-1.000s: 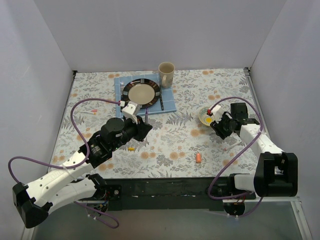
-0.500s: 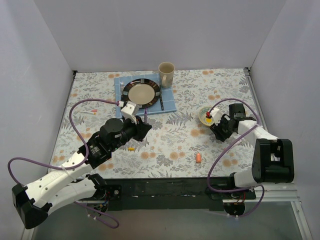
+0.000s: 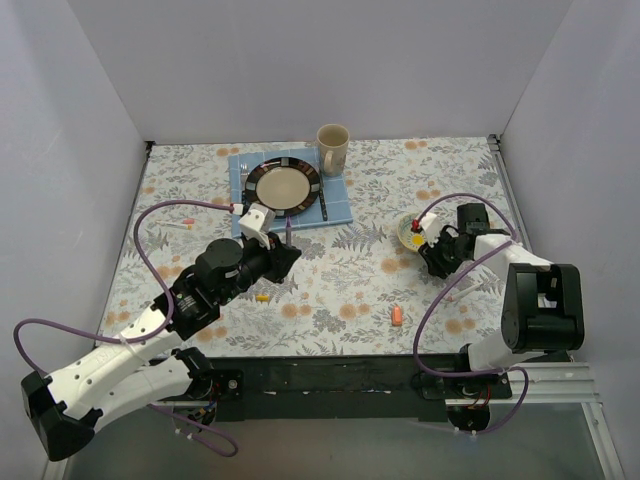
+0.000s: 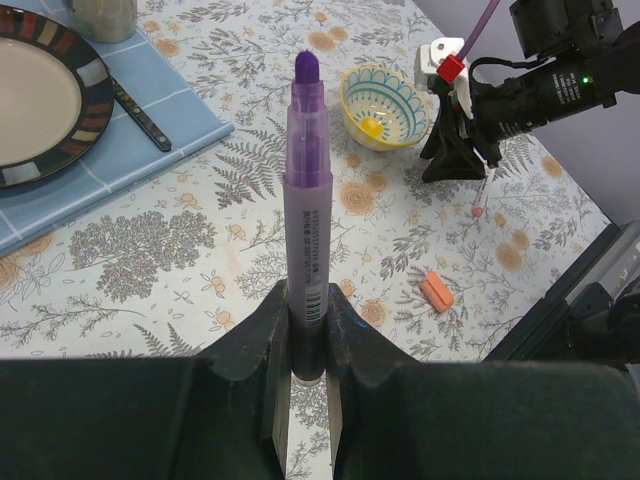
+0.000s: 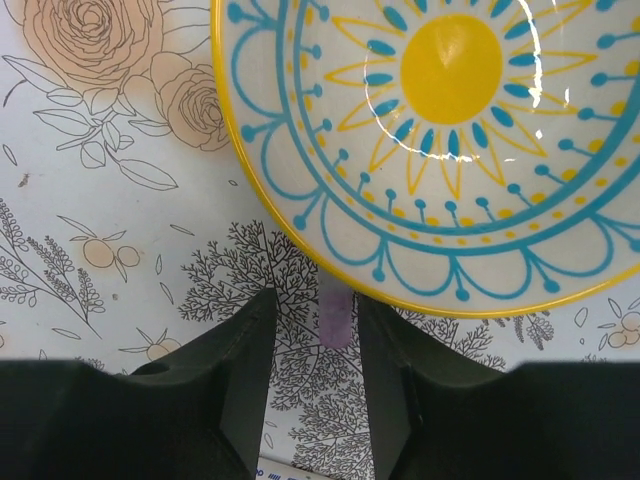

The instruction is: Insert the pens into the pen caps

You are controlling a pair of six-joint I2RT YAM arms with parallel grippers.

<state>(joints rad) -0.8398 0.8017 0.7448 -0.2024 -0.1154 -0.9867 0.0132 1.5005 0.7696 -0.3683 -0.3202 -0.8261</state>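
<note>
Purple marker pen (image 4: 305, 200) with a translucent lilac barrel stands clamped by its tail end in the closed left pincer (image 4: 305, 302), its bare purple tip pointing away over the floral-print worktop (image 5: 120, 200). Its match, a small pale purple plastic cap (image 5: 335, 315), lies on the worktop right against the rim of the round yellow-and-blue patterned bowl (image 5: 330, 190). The right pincer (image 5: 315, 298) is lowered over it with one jaw on each side. A gap shows on at least one side, so it reads as open and not yet gripping. The step in hand looks like picking up that cap. To do it well, the jaws should close squarely on the cap's middle without nudging the bowl, then lift straight up. I cannot tell which end of the cap is the open one, and that end must face the pen tip. Pen and cap sit well apart, on opposite halves of the worktop.
</note>
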